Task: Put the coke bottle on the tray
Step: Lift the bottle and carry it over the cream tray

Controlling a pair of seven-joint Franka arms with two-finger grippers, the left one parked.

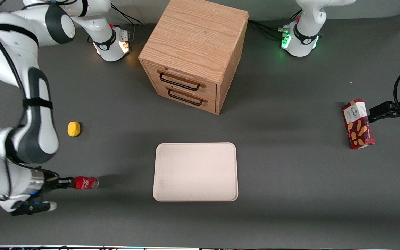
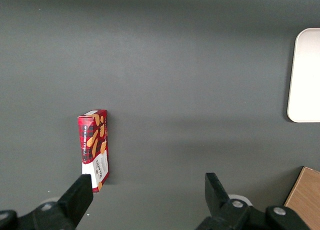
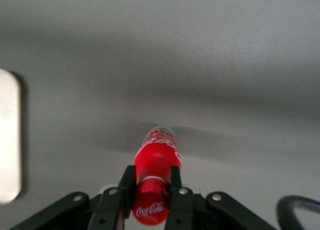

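Nearest the front camera, the gripper (image 1: 68, 182) was clamped on the coke bottle (image 1: 86, 182) at its neck, fingers (image 3: 175, 182) pressed against either side of the red cap end. That bottle hung at the working arm's end of the table, well apart from the tray (image 1: 196, 172) (bare, pale pink). Farther from the camera sat a yellow lump (image 1: 74, 128) and the wooden drawer cabinet (image 1: 194, 52).
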